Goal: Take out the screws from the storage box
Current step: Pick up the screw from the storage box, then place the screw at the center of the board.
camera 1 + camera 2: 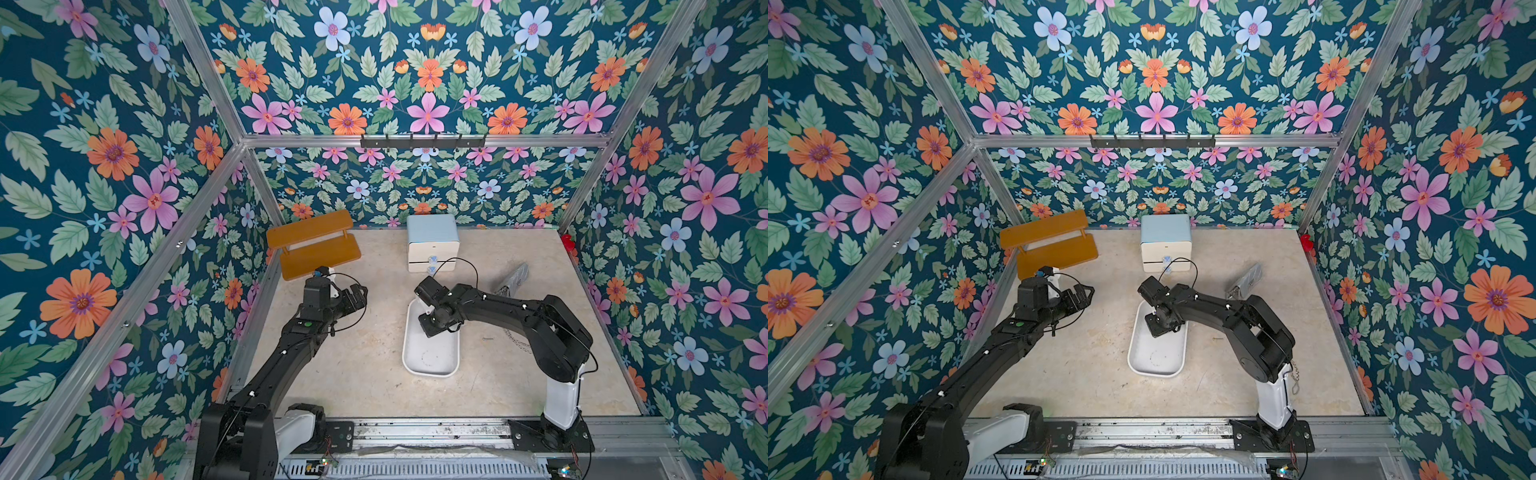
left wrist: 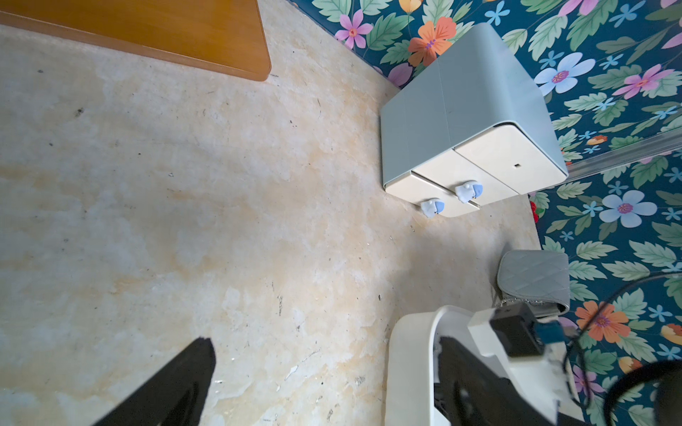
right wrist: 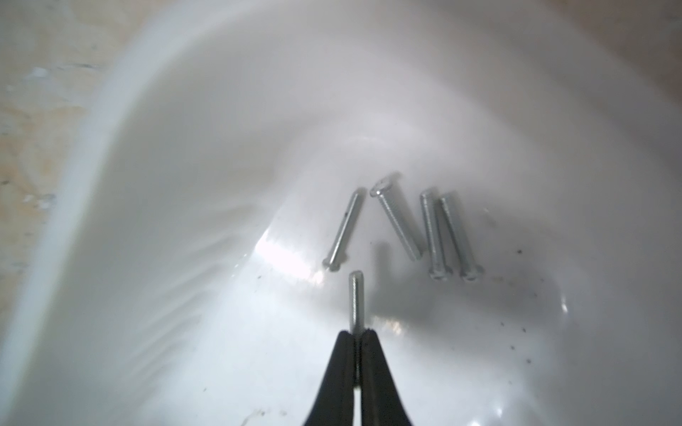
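One screw [image 3: 356, 295] stands pinched between the closed tips of the right gripper [image 3: 356, 333], just above the floor of the storage box [image 3: 77, 206]. Four more screws [image 3: 400, 221] lie loose on that floor just beyond it, two of them side by side and touching. On the worktop [image 1: 353, 374] beside the box lies what looks like one further screw [image 1: 487, 339], too small to be sure. Well apart, the left gripper [image 1: 355, 297] hangs wide open and empty, near one wooden shelf [image 1: 316, 245] and one three-drawer cabinet [image 1: 433, 241].
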Robot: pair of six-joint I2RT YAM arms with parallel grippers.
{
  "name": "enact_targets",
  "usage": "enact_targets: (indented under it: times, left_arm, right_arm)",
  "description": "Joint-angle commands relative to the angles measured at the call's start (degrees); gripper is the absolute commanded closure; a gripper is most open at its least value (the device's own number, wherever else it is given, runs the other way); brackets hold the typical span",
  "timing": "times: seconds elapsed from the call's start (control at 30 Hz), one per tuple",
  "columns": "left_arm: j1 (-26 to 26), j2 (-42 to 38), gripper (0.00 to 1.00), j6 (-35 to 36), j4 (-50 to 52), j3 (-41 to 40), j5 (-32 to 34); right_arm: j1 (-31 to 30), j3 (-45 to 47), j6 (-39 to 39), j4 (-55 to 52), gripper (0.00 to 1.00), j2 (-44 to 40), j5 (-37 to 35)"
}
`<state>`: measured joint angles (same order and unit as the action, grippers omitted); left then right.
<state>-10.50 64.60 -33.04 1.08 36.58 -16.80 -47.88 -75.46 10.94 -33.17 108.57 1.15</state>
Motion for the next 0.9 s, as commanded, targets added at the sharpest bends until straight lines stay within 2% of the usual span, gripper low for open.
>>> enact_targets:
  times: [0.0, 0.17, 0.37, 0.47, 0.63, 0.77, 0.87]
  left_arm:
    - [0.04, -0.33, 0.01, -0.53, 0.5, 0.67, -0.93]
    - [-1.32, -1.52, 0.01, -0.56, 2.9, 2.27, -0.06]
    - [-8.27, -2.61, 0.01, 1.01, 10.93, 7.8, 7.37]
    - [-9.51, -2.42, 0.01, 1.22, 10.7, 8.49, 4.15]
    - [-12.06, -3.02, 0.01, -0.71, 11.26, 9.71, 2.53]
    - [-13.27, -1.64, 0.01, -3.24, 12.35, 11.5, -3.15]
    - [-17.18, -2.31, 0.01, -3.33, 11.81, 11.7, -1.85]
  right_arm:
    - [0.03, 0.21, 1.53, -1.41, 0.95, -4.04, 0.11]
    - [0.04, 1.19, 3.25, -3.14, 0.95, -11.51, -2.97]
    - [2.97, 5.37, 7.08, -5.3, 0.95, -22.75, -6.98]
    - [6.49, 10.18, 9.62, -5.2, 0.94, -28.2, -8.59]
    - [12.22, 19.03, 13.69, -3.5, 0.92, -35.07, -9.35]
    - [14.45, 24.16, 16.74, -2.51, 0.92, -35.91, -9.72]
    - [14.54, 26.25, 18.26, -1.44, 0.92, -34.79, -10.29]
